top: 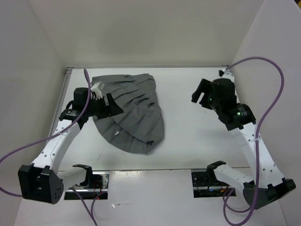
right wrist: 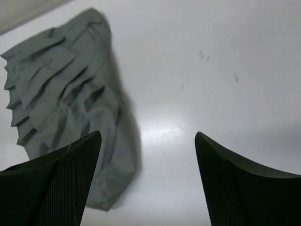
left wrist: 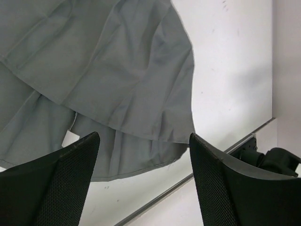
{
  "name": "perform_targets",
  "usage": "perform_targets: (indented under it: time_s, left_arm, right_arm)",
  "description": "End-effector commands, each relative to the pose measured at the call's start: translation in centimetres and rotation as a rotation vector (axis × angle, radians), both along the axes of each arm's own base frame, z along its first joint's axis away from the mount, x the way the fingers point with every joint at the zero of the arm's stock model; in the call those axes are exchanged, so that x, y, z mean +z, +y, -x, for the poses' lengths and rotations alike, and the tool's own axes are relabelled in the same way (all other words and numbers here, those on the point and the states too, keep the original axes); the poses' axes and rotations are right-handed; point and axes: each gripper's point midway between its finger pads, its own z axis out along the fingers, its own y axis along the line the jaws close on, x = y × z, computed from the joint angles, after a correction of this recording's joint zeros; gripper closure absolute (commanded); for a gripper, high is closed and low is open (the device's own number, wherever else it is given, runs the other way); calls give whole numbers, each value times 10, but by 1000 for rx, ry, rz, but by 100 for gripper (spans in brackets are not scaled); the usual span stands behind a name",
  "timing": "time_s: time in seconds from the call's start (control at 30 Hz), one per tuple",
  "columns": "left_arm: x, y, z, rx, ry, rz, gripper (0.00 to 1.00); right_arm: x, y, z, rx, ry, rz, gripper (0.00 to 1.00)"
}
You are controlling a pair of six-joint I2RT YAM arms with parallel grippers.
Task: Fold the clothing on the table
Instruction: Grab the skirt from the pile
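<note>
The plain mid-grey pleated skirt of thin fabric point(top: 134, 113) is lying on the left half of the flat white tabletop point(top: 197, 136). One layer is resting over another, so I am judging that a first fold is already made. The left fingers point(left wrist: 61, 183) are hovering well above the skirt's left edge, spread wide and grasping nothing. The right fingers point(right wrist: 56, 188) are hanging over bare tabletop to the right of the skirt, equally wide and empty. For the coming fold, I am thinking both arms should be working together. The right one should be reaching across to the curved edge, and each pair of fingers should be pinching through both layers. Lifting low and carrying the edge over slowly is helping here, because such thin pleats are likely opening or slipping when pulled unevenly.
</note>
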Motion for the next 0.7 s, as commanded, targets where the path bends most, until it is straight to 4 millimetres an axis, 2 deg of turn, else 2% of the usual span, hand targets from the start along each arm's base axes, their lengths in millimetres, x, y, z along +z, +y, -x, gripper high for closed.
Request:
perform_targets:
  time_s: [0.0, 0.03, 0.07, 0.1, 0.13, 0.17, 0.2, 0.23, 0.27, 0.3, 0.33, 0.43, 0.53, 0.57, 0.63, 0.67]
  left_arm:
    - [-15, -1, -27, 1, 36, -9, 16]
    - [-18, 0, -37, 7, 42, -26, 16]
    - [-36, 2, -52, 24, 100, -48, 16]
    - [-19, 6, -79, 53, 44, -79, 17]
    - [-18, 5, -95, 47, 24, -118, 17]
    - [-42, 3, -112, 40, 81, -163, 17]
    - [-46, 8, -127, 52, 89, -213, 17]
    - [-20, 4, -156, 15, -6, -257, 17]
    - [-48, 1, -171, -16, 42, -304, 18]
    - [-57, 13, -180, 6, 73, -381, 18]
    - [-56, 12, -206, -11, 35, -443, 20]
    - [-57, 15, -227, -23, -14, -589, 20]
    - [-52, 7, -248, -52, -130, -700, 20]
    - [-62, 0, -251, -86, -145, -739, 20]
    - [-57, -3, -264, -95, -184, -779, 20]
    - [-72, -4, -268, -106, -161, -823, 20]
  right_arm:
    - [-26, 29, -1, 112, 16, -277, 15]
    - [-32, 29, -1, 118, 27, -287, 17]
    - [-36, 26, -2, 106, 34, -286, 18]
    - [-38, 25, 0, 105, 43, -285, 18]
    - [-38, 25, 0, 110, 42, -277, 18]
    - [-38, 25, 0, 110, 42, -277, 18]
    - [-38, 27, 1, 121, 45, -283, 18]
    - [-38, 29, 2, 129, 47, -288, 18]
    - [-42, 30, 3, 136, 58, -291, 18]
    - [-37, 32, 4, 152, 43, -301, 18]
    - [-40, 32, 6, 151, 46, -300, 18]
    - [-45, 32, 11, 151, 60, -319, 18]
    - [-44, 30, 17, 146, 56, -333, 18]
    - [-45, 29, 19, 142, 55, -341, 18]
    - [-47, 29, 21, 139, 68, -340, 18]
    - [-45, 29, 23, 139, 71, -339, 18]
